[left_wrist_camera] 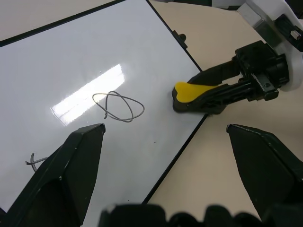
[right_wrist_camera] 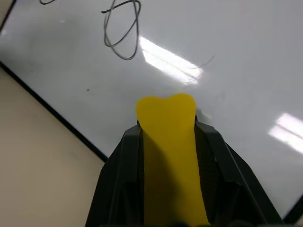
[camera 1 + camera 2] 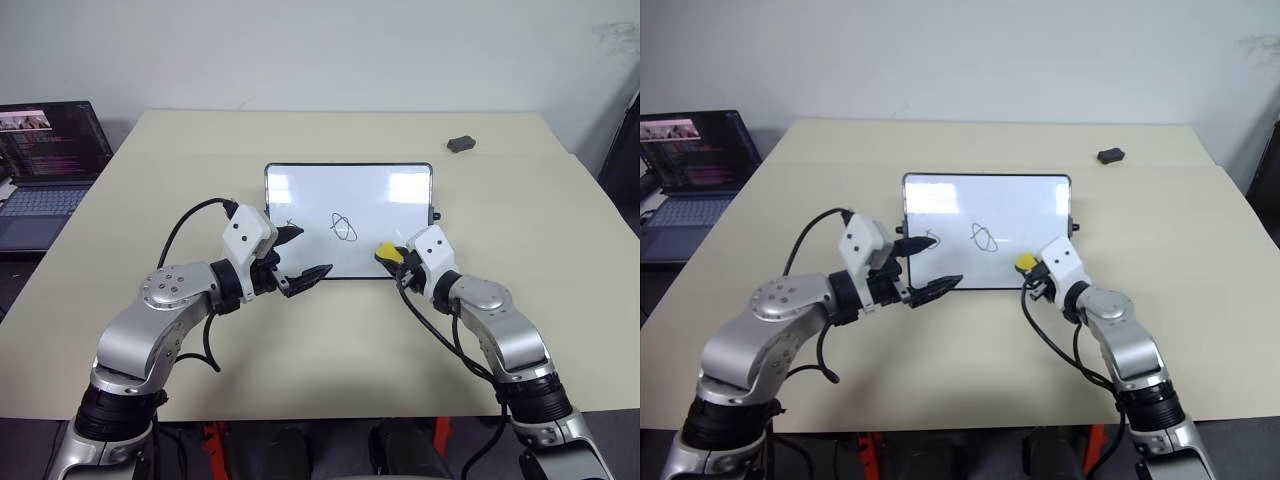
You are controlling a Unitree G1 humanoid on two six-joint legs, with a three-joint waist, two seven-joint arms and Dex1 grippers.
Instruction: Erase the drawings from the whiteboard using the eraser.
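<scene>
The whiteboard (image 3: 385, 205) lies flat in the middle of the table. On it are the drawings: a scribbled oval (image 3: 343, 227) near the centre and a short stroke (image 3: 290, 222) near its left side. My right gripper (image 3: 393, 255) is shut on the yellow eraser (image 3: 386, 251), whose tip is over the board's near right corner, right of the oval. In the right wrist view the eraser (image 2: 168, 137) points at the oval (image 2: 122, 30). My left gripper (image 3: 312, 252) is open at the board's near left edge, holding nothing.
A small dark grey lump (image 3: 461, 144) lies at the far right of the beige table (image 3: 300, 350). An open laptop (image 3: 45, 165) stands off the table's left side. Black knobs (image 3: 435, 215) stick out of the board's left and right edges.
</scene>
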